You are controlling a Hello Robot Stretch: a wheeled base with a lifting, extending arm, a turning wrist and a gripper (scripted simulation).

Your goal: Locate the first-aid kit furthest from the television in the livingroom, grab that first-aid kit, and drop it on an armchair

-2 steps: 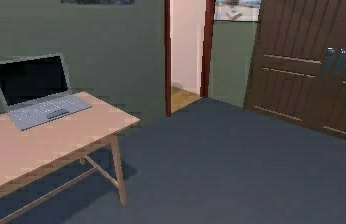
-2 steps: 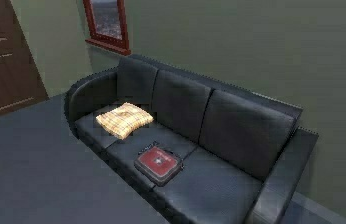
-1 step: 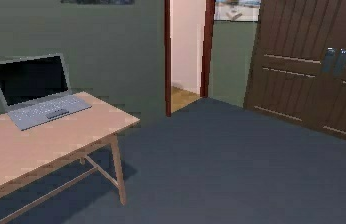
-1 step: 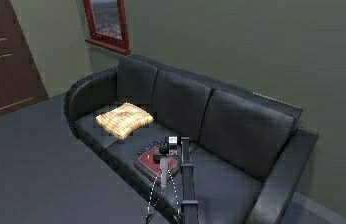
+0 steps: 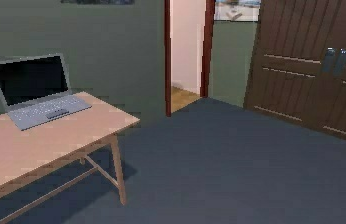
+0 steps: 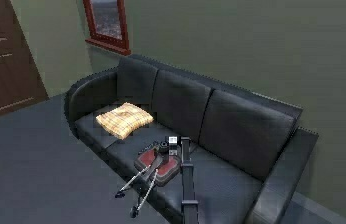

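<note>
A flat red and dark thing (image 6: 147,159), possibly the first-aid kit, lies on the seat of a black leather sofa (image 6: 231,120). My arm (image 6: 188,185) rises from the bottom edge to that seat. The gripper (image 6: 131,200) reaches left of the arm, its dark body by the red thing and its thin fingers (image 6: 141,190) slanting down past the seat's front. I cannot tell whether it touches the red thing or holds anything.
A tan cushion (image 6: 124,119) lies on the sofa's left seat, below a red-framed window (image 6: 106,20). In the forward view a wooden desk (image 5: 41,140) carries a laptop (image 5: 36,90). Beyond it are an open doorway (image 5: 186,60) and dark wooden double doors (image 5: 311,65) across blue-grey floor (image 5: 231,160).
</note>
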